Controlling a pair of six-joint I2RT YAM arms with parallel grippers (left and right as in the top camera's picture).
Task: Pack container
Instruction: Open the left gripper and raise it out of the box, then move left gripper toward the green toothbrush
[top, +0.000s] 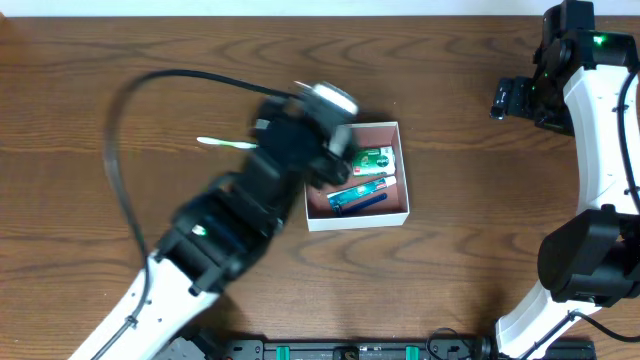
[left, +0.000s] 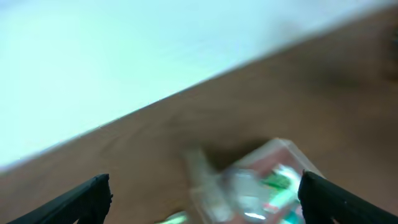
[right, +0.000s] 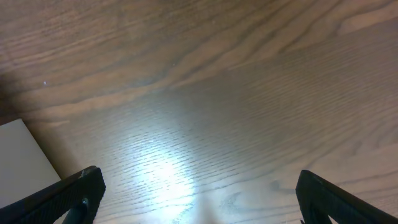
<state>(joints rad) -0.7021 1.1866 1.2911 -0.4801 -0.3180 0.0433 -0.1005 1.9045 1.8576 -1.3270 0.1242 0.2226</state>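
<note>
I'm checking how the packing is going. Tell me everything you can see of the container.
The container is a small, shallow square box with thin white walls that look like cardboard and a pinkish-brown floor. It sits flat and open-topped on the wooden table, near the middle. Inside lie a green-and-white packet toward the far wall and a blue item toward the front wall. The blurred left arm hangs over its left edge and hides that wall; they are not touching.
</note>
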